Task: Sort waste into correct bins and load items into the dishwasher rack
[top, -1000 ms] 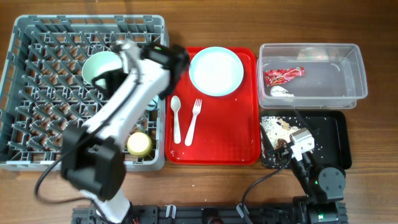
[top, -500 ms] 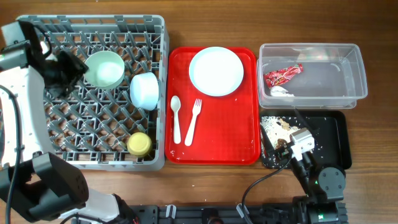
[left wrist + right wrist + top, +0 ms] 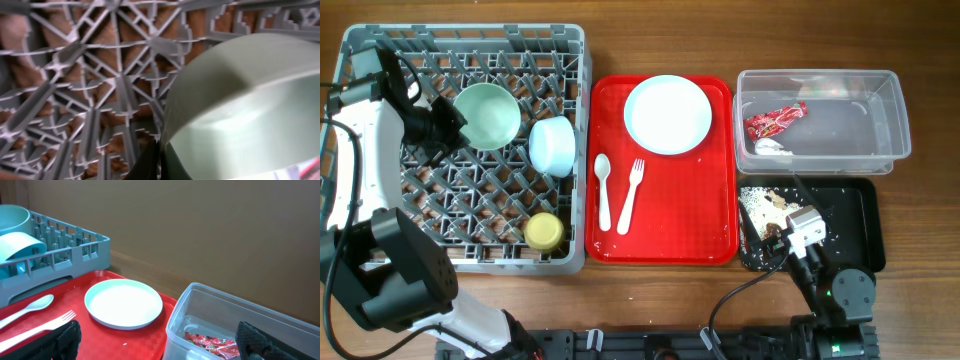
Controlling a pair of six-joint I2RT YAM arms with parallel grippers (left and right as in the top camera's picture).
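Observation:
The mint green bowl (image 3: 487, 115) lies in the grey dishwasher rack (image 3: 360, 240), and my left gripper (image 3: 450, 124) is shut on its left rim. In the left wrist view the dark fingers (image 3: 150, 167) meet at the edge of the bowl (image 3: 240, 100). A pale blue bowl (image 3: 552, 146) and a yellow cup (image 3: 544, 231) also sit in the rack. The plate (image 3: 667, 114), spoon (image 3: 603, 190) and fork (image 3: 631, 195) lie on the red tray. My right gripper (image 3: 162, 347) stands open and empty low at the front right.
The red serving tray (image 3: 720, 235) lies between the rack and the bins. The clear tub (image 3: 880, 110) holds the red wrapper (image 3: 775, 122) and a white napkin (image 3: 770, 146). The black tray (image 3: 855, 215) carries food scraps (image 3: 760, 205).
My left arm swung from across the rack to its left side. Its gripper came down beside the mint green bowl and closed on the rim. The right arm stayed still.

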